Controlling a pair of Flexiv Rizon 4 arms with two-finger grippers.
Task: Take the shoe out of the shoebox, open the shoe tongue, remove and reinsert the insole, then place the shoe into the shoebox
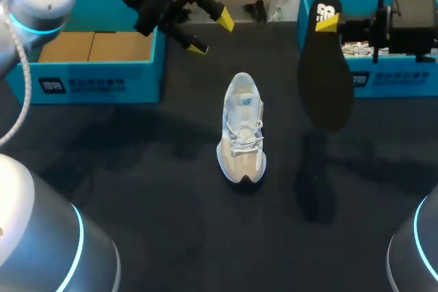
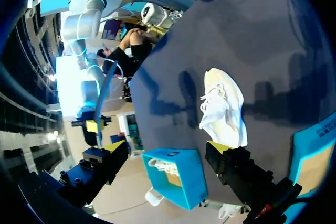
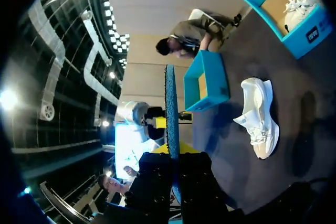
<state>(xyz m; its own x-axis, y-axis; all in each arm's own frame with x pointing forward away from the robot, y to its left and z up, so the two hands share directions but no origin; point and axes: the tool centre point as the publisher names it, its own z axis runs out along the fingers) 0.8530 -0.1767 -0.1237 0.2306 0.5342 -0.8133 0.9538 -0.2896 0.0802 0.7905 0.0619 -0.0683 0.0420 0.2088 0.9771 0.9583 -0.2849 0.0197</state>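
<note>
Your right gripper (image 3: 172, 150) is clamped on the black insole (image 1: 326, 76), one finger on each flat face near its upper end. The insole hangs straight down above the dark table (image 1: 137, 169), in front of the right shoebox (image 1: 383, 80). In the right wrist view it shows edge-on, a thin blue strip rising from between the fingers.

Your left gripper (image 1: 210, 33) hangs with its fingers spread wide, holding and touching nothing, just beside the near corner of the left shoebox (image 1: 96, 83), which stands open with a brown floor.

The shoe (image 1: 241, 131) stands upright on its sole at the middle of the table, between the two blue boxes and well apart from both grippers. It is white with a beige forefoot, laces loosely crossed, toe toward you. A second white shoe (image 2: 167, 166) lies inside the right shoebox.
</note>
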